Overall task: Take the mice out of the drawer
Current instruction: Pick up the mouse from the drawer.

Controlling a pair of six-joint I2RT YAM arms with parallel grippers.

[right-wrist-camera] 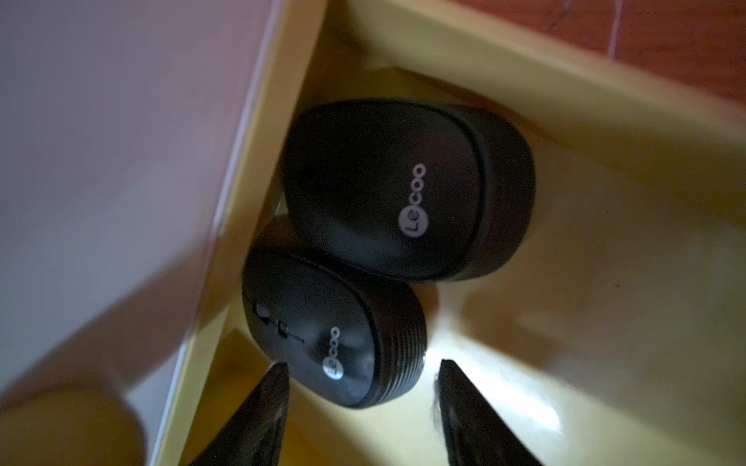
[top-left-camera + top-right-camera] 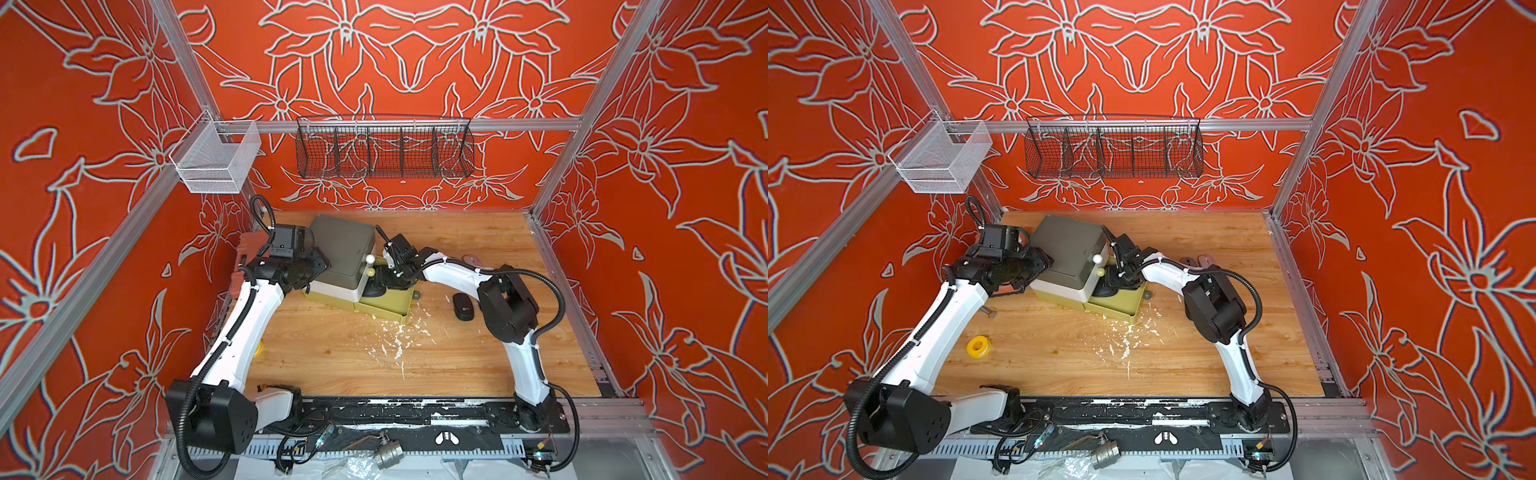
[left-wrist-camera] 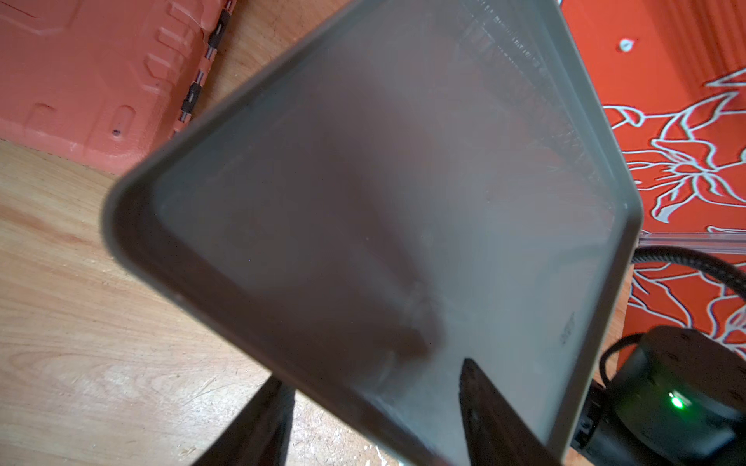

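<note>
The olive drawer [image 2: 390, 311] stands pulled out of the grey-topped cabinet [image 2: 345, 245]. In the right wrist view two black mice with pale logos lie inside it, one [image 1: 403, 189] partly resting on the other [image 1: 335, 331]. My right gripper [image 1: 363, 363] is open inside the drawer, with a finger on either side of the nearer mouse's end and neither touching it. A third black mouse [image 2: 463, 306] lies on the table by the right arm. My left gripper [image 3: 371, 371] straddles the cabinet's edge, one finger over the top and one behind the rim. Contact is hidden.
A red case [image 3: 101, 80] lies left of the cabinet. A yellow tape roll [image 2: 978, 346] sits near the left arm. White crumbs [image 2: 395, 336] litter the wood in front of the drawer. A black wire basket [image 2: 384, 149] and a white mesh basket [image 2: 216, 160] hang on the walls.
</note>
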